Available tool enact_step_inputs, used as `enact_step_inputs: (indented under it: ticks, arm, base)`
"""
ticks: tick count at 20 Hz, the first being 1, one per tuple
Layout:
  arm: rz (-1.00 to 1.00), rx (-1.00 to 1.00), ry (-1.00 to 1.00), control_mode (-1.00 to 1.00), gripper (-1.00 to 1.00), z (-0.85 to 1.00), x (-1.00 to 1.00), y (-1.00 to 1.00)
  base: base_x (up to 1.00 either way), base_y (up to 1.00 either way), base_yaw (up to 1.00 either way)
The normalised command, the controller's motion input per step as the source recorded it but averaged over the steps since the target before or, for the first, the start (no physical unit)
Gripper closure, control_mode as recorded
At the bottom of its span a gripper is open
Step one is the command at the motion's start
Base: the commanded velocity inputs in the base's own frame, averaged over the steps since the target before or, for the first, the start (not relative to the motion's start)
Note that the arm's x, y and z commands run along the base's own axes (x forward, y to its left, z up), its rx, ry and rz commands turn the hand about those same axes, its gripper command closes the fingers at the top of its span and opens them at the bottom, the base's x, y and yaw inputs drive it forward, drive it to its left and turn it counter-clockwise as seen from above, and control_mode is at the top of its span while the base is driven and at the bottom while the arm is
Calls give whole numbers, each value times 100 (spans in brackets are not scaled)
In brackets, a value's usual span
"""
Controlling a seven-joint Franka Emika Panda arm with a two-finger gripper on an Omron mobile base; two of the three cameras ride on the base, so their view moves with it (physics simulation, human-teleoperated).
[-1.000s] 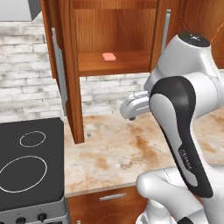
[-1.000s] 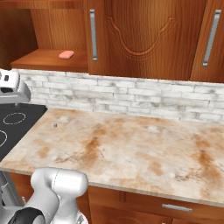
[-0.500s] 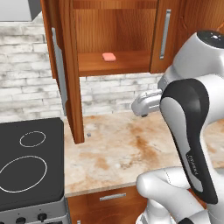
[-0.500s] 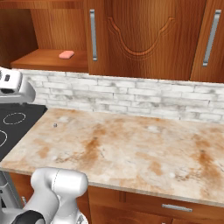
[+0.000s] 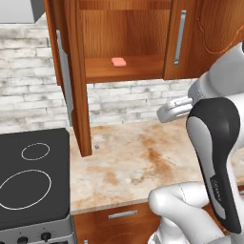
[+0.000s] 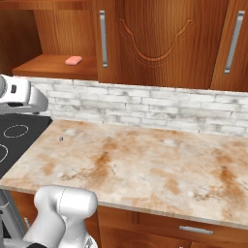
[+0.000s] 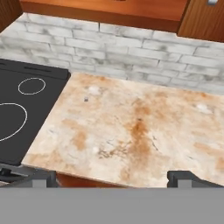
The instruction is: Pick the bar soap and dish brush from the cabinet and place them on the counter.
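We see the bar soap lying flat on the wooden shelf of the cabinet, a small pink block towards the shelf's back edge. In the right base view the same bar soap sits on the shelf just left of a shut door's long silver handle. The cabinet's door on the left stands swung open, edge-on to us in the left base view, its lower corner hanging above the surface.

Our hand hangs in the air above the surface, well below the shelf and well apart from the soap. Its two dark fingertips stand at the far corners of the hand view, spread as wide as they go, with nothing between them; it has hold of nothing. In the left base view we see the pale grey wrist reaching out to the left from the arm, level with the brick wall under the cabinet. In the right base view the same wrist enters from the left edge, above the stovetop.

The surface is beige with rusty blotches. A small dark speck lies on it near the black stovetop, which bears white rings. Below the surface's front edge we see a drawer with a silver pull.
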Motion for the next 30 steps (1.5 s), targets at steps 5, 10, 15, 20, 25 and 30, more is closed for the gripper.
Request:
enact_step_inputs:
  ticks: [5,10,15,20,25,30]
  arm:
    - [-6,1,-10,-100,-100,15,11,-25]
    - [-5,1,7,-100,-100,19,14,-19]
    - [0,0,6,-100,-100,29,3,-2]
    - [2,0,-3,-100,-100,25,-3,0]
    - [0,2,-2,-100,-100,8,-1,-5]
    - [-8,4,-4,-100,-100,-1,26,-12]
  base:
    - [0,0,0]
    - [0,0,0]
    - [0,0,0]
    - [0,0,0]
    - [0,0,0]
    - [0,0,0]
